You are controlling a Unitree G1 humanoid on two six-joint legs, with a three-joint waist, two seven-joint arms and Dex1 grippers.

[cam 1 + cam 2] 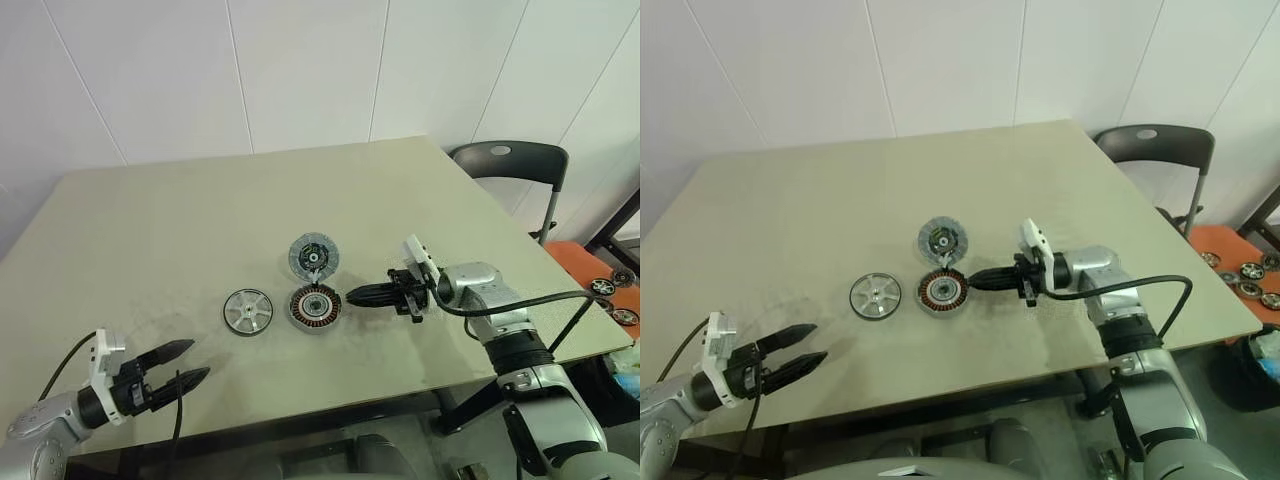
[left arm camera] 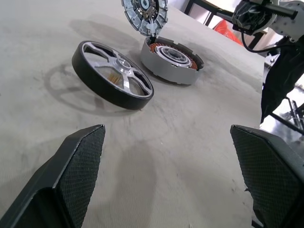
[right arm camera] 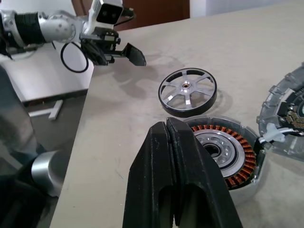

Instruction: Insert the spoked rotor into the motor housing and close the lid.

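The spoked rotor (image 1: 247, 310) lies flat on the table (image 1: 150, 220), just left of the motor housing (image 1: 315, 307). The lid (image 1: 314, 257) rests behind the housing, touching its far edge. The right gripper (image 1: 352, 295), clenched on nothing, points at the housing's right side. The left gripper (image 1: 188, 364), released wide, hovers near the table's front edge. The step is likely picking up the rotor: approach level, pinch its rim, lift squarely.
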